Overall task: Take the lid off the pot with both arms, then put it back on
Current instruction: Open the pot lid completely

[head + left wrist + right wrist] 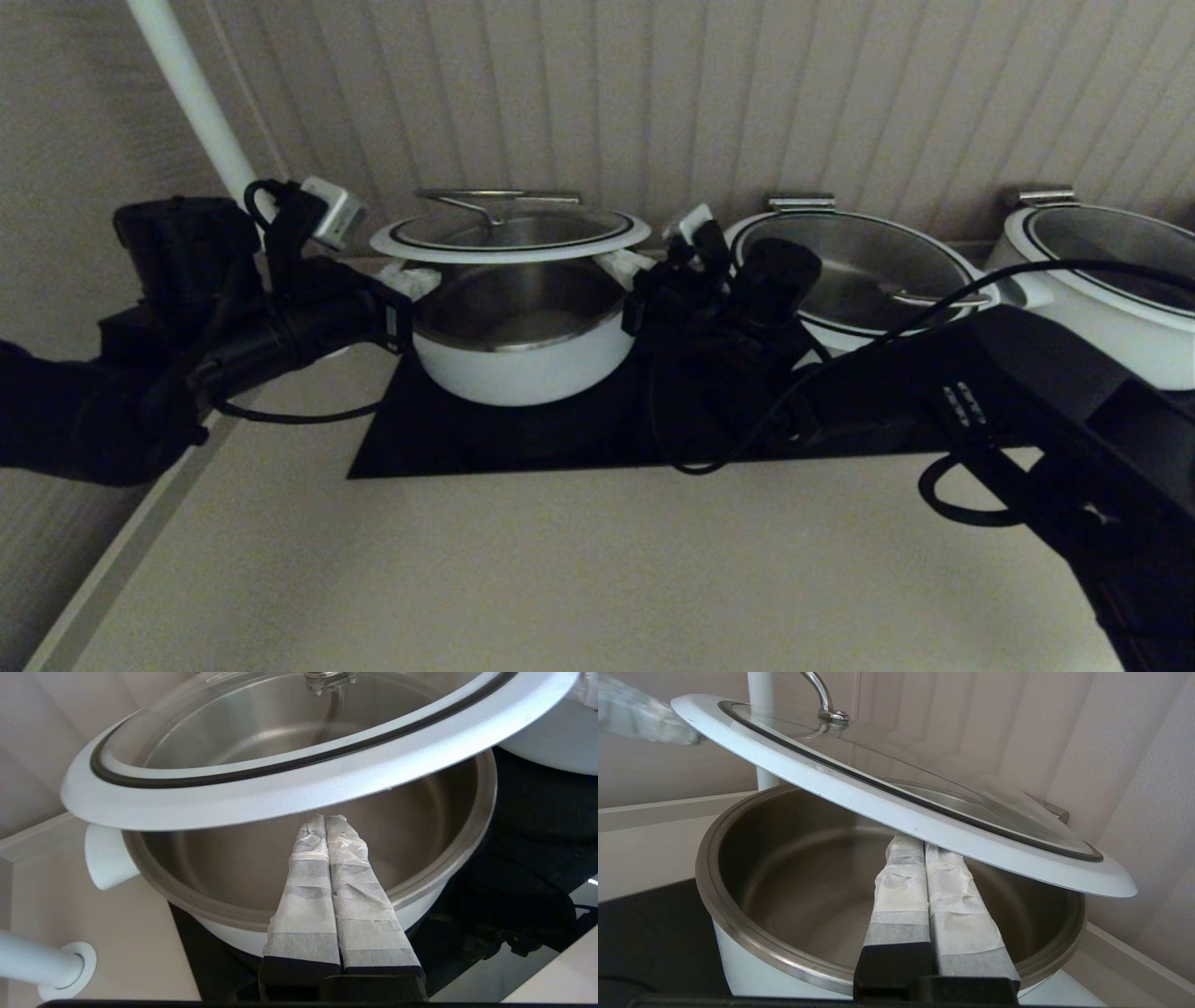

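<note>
the lid point(511, 233) is hovering above the pot point(519, 341), resting on the clenched left pincer point(326, 820) and clenched right pincer point(911, 842). ungripped, it is risking sliding off if either arm tilts.

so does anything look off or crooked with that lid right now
The lid is off the pot, lying on the closed fingers of the left gripper and right gripper pushed under its rim from opposite sides, not clamped. In the head view it sits nearly level. Nothing looks spilled or damaged.
</note>
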`<state>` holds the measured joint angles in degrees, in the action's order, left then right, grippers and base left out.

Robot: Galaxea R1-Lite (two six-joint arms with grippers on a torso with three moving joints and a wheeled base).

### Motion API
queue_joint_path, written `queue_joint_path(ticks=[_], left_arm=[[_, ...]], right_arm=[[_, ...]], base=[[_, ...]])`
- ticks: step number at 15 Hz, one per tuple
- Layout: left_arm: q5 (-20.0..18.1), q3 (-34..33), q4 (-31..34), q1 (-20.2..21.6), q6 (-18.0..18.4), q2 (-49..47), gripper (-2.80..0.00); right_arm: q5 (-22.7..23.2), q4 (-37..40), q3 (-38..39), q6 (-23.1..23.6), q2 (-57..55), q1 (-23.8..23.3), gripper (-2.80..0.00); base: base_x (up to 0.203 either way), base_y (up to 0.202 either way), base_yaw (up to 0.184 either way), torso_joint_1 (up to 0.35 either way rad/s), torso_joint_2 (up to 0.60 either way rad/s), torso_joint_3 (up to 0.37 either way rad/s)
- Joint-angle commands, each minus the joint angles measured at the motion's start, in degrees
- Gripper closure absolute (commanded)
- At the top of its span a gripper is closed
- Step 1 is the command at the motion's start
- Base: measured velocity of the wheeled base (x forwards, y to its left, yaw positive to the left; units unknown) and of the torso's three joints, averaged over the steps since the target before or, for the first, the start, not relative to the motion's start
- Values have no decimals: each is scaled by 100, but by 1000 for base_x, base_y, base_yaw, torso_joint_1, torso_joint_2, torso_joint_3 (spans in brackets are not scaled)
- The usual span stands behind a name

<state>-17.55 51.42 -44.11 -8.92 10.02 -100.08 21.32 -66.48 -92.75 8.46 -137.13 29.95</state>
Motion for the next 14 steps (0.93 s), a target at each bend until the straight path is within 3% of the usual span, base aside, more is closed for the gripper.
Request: queue_joint_path(ticks=[1,14], left_arm=[[-12,69,-28,-13,8,-139,0],[183,1007,-28,-101,-35,-709,0]], right_arm=[[12,-32,-7,7,2,-3,0],[30,-23,-124,7,20,11,0]], base=[[0,0,0,0,0,0],[0,0,0,0,0,0]])
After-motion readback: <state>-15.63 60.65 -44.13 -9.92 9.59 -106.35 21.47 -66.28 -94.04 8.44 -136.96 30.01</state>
